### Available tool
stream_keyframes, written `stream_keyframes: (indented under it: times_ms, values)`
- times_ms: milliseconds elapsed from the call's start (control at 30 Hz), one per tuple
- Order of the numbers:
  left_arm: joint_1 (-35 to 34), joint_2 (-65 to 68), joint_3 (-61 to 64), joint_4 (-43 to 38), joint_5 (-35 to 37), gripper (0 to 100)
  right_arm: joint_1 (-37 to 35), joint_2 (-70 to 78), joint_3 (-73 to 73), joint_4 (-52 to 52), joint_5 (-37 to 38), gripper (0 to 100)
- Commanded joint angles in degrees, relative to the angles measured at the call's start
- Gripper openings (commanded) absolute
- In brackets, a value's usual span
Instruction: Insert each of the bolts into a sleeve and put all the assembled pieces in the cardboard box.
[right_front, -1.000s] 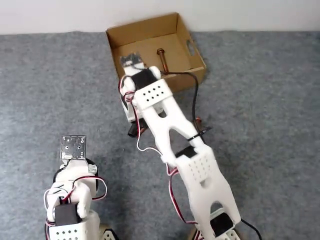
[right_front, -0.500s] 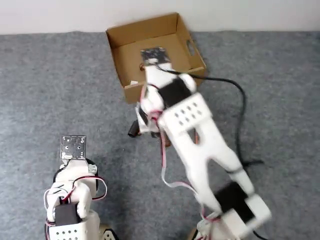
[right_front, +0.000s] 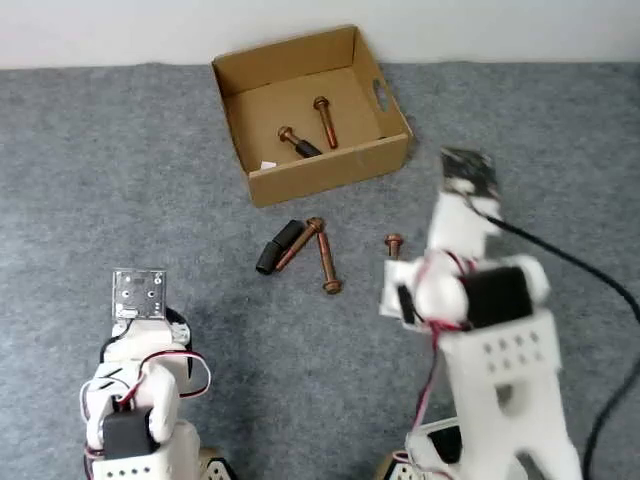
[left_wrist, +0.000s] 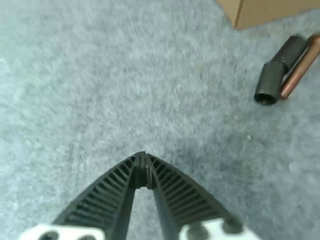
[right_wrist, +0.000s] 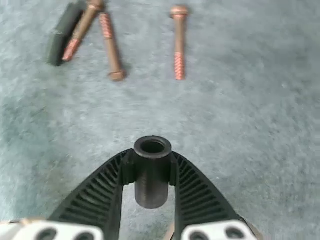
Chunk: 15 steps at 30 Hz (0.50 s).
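Observation:
My right gripper (right_wrist: 151, 167) is shut on an upright black sleeve (right_wrist: 151, 172), held above the carpet near the table's right side. Ahead of it lie a lone copper bolt (right_wrist: 178, 42) and two more bolts (right_wrist: 109, 46) beside two black sleeves (right_wrist: 62, 32). From above, these are the two sleeves, the crossed bolts (right_front: 326, 257) and the lone bolt (right_front: 393, 242), which sits next to the right arm (right_front: 465, 250). The cardboard box (right_front: 262, 182) holds a copper bolt (right_front: 322, 120) and a bolt in a dark sleeve (right_front: 297, 143). My left gripper (left_wrist: 141, 170) is shut and empty, low over the carpet at the front left.
The left arm (right_front: 138, 330) stands at the front left, and its wrist view catches the two loose sleeves (left_wrist: 277, 70) and a corner of the box (left_wrist: 265, 10). Grey carpet (right_front: 120, 180) covers the table. A white wall edge runs along the back.
The right arm has swung away from over the box to the right and nearer the front. The box interior now shows a second piece, a bolt in a sleeve. The left arm barely shifted.

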Motion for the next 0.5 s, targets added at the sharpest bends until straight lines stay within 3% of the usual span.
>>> stream_keyframes:
  times_ms: [0, 333, 467]
  values:
    - [-0.1, -0.2, -7.0, 1.1, -0.2, 1, 4.0, -10.2, 8.2, -4.6, -0.6, 0.8]
    - [0.3, 0.2, -12.4, 5.3, -0.3, 1, 10.8, -33.0, 27.7, -12.5, -0.6, 0.8]
    - [3.5, 8.6, -18.7, 5.6, 0.3, 1, 13.1, -38.2, 31.1, -12.2, -0.6, 0.8]
